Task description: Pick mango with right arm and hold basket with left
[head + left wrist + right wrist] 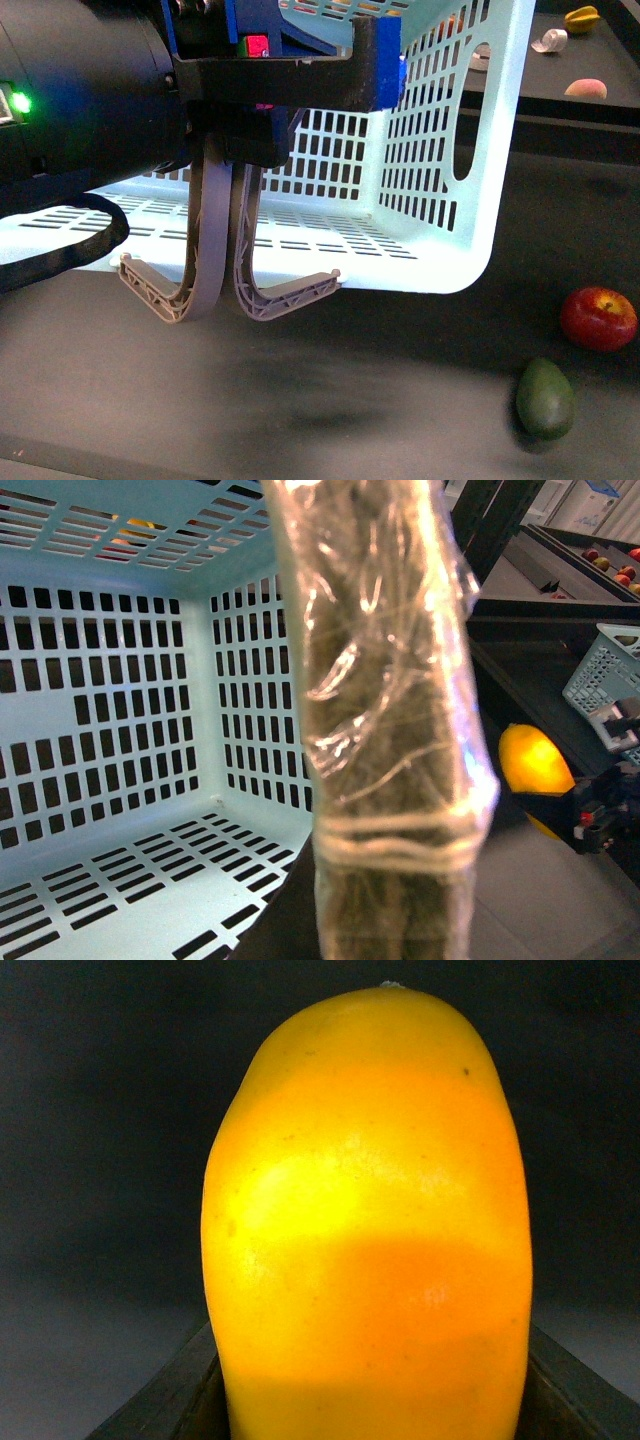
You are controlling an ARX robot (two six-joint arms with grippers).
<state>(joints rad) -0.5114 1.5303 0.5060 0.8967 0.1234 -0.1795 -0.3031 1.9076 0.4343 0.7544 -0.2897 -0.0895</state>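
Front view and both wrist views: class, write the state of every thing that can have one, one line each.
basket: lifted off the table, tilted, nothing seen inside.
basket handles: gripped.
left pincer: shut on the basket's handles.
mango: gripped, whole.
right pincer: shut on the mango.
red apple: lying on the table, untouched.
green fruit: lying on the table, untouched.

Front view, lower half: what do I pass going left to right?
Black cable → basket's grey handles → dark green fruit → red apple.
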